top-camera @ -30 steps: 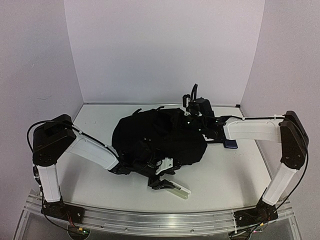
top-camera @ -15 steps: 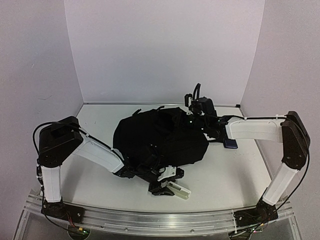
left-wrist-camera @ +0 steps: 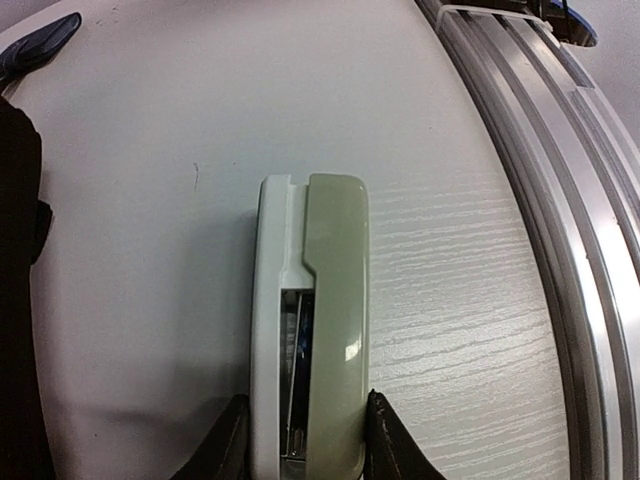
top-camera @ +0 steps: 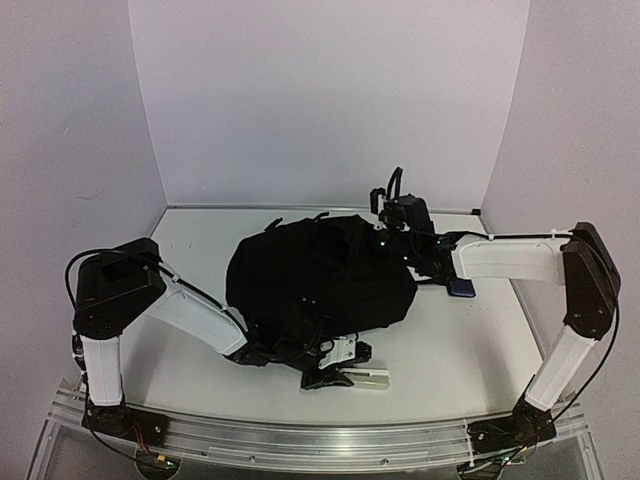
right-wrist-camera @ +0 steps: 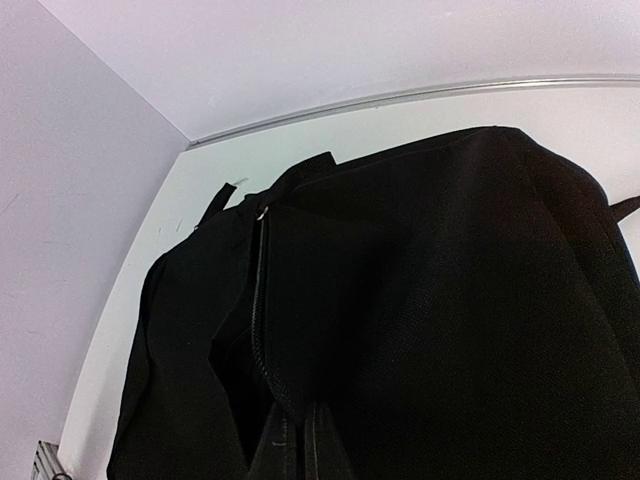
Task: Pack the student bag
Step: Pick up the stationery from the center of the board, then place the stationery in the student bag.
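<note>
The student bag [top-camera: 320, 275] is a large black backpack lying in the middle of the table, its zipper opening [right-wrist-camera: 262, 330] gaping. My right gripper [top-camera: 385, 245] is at the bag's far right edge, shut [right-wrist-camera: 300, 440] on the fabric beside the zipper. A pale green and white stapler [top-camera: 362, 378] lies on the table just in front of the bag. My left gripper [top-camera: 335, 378] has closed on the stapler's near end [left-wrist-camera: 310, 320], with both fingers touching its sides.
A small dark blue object [top-camera: 461, 289] lies on the table under the right forearm, also visible at the far corner of the left wrist view [left-wrist-camera: 40, 40]. The aluminium rail [left-wrist-camera: 560, 200] runs along the near table edge, close to the stapler.
My left gripper has dropped lower and narrowed from open onto the stapler, which has turned to lie more parallel with the near edge. The right gripper holds its place on the bag.
</note>
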